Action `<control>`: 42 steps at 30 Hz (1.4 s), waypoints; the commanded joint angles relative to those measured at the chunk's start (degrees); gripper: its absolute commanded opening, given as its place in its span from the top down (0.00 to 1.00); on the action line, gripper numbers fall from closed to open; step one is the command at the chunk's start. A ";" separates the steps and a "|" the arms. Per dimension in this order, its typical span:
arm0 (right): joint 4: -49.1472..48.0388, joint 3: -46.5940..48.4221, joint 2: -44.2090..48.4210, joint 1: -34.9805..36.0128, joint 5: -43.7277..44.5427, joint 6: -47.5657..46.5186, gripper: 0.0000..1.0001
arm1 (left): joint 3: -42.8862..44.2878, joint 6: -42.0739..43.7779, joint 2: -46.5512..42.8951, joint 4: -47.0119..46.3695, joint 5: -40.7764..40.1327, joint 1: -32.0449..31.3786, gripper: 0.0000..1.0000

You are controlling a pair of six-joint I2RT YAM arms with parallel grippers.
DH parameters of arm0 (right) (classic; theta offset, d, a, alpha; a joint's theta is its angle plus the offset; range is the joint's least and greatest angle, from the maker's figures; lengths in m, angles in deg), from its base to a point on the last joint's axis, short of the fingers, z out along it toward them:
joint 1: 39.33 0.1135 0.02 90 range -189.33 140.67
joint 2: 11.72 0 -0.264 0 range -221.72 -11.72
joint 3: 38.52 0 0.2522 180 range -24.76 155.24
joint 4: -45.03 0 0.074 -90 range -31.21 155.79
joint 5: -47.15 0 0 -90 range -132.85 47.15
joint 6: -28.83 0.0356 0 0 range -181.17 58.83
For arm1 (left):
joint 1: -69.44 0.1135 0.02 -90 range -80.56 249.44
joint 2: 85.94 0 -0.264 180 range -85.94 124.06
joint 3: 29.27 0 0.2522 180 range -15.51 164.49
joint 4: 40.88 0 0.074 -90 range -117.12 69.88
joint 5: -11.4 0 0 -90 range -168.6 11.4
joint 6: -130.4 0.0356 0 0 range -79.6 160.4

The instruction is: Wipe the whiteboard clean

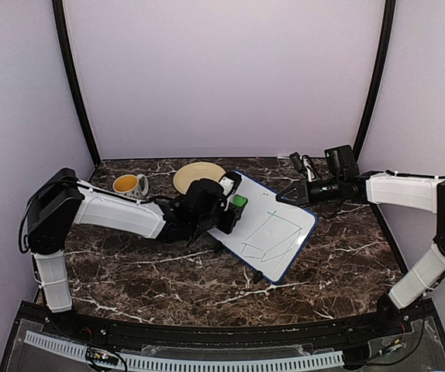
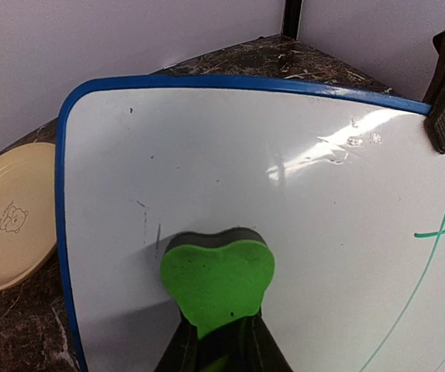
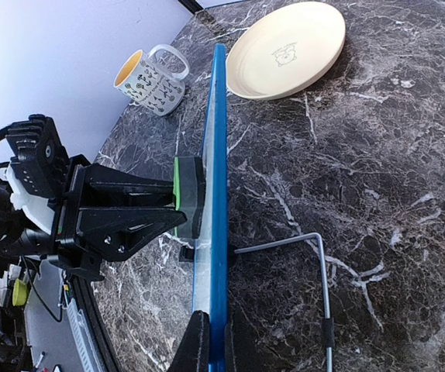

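Observation:
The whiteboard (image 1: 281,232) (image 2: 284,163), white with a blue frame, leans tilted at mid-table and carries green line sketches (image 1: 273,236). My left gripper (image 1: 233,209) (image 2: 221,350) is shut on a green-backed eraser (image 1: 239,201) (image 2: 217,275) that presses flat on the board's upper-left area. Faint dark marks (image 2: 146,225) lie just left of the eraser. My right gripper (image 1: 286,194) (image 3: 212,345) is shut on the board's blue frame (image 3: 219,194) at its far edge. In the right wrist view the board is edge-on, with the eraser (image 3: 188,194) against its face.
A round yellow plate (image 1: 198,177) (image 2: 9,217) (image 3: 288,48) lies just behind the board's left corner. A patterned mug (image 1: 130,184) (image 3: 149,77) stands further left. A wire stand (image 3: 321,271) sticks out behind the board onto the marble table (image 1: 339,271).

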 commanded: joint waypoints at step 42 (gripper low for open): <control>2.28 -1.25 -0.32 1.84 -0.62 -2.51 1.00 | 15.67 2.90 4.99 24.89 -5.92 -6.51 1.00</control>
